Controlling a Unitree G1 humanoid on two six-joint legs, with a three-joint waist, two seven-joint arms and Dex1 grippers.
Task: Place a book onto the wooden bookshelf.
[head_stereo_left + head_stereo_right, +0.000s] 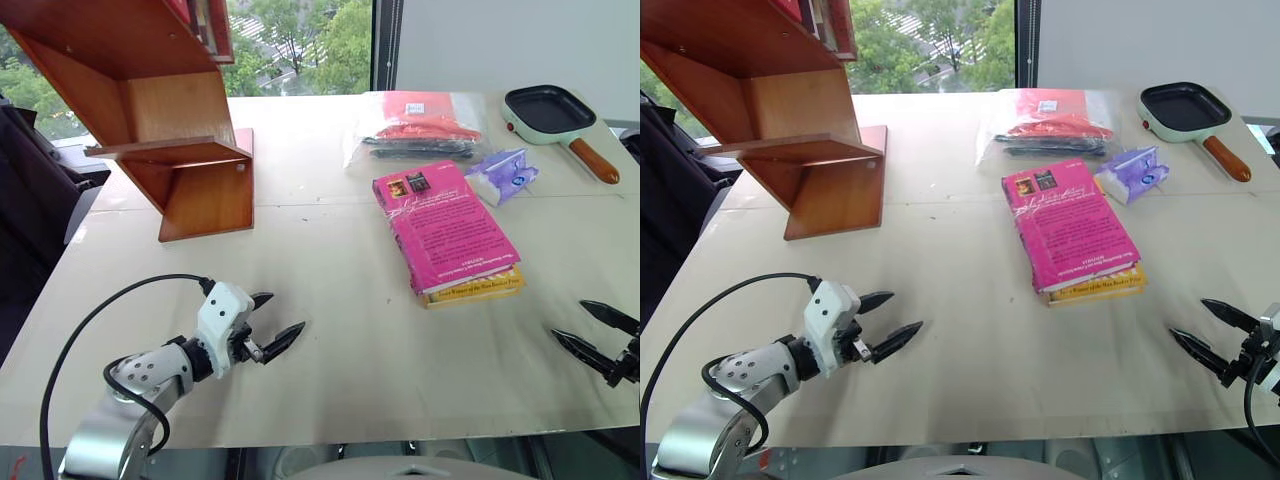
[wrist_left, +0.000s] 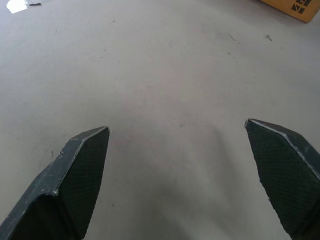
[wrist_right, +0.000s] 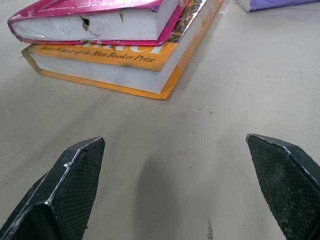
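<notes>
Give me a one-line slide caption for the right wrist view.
Open right pincer hovers over the table, facing the pink book stacked on a yellow book.

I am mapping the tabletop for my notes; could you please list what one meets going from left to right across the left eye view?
Wooden bookshelf → left gripper → pink book on a yellow book → purple packet → frying pan → right gripper.
</notes>
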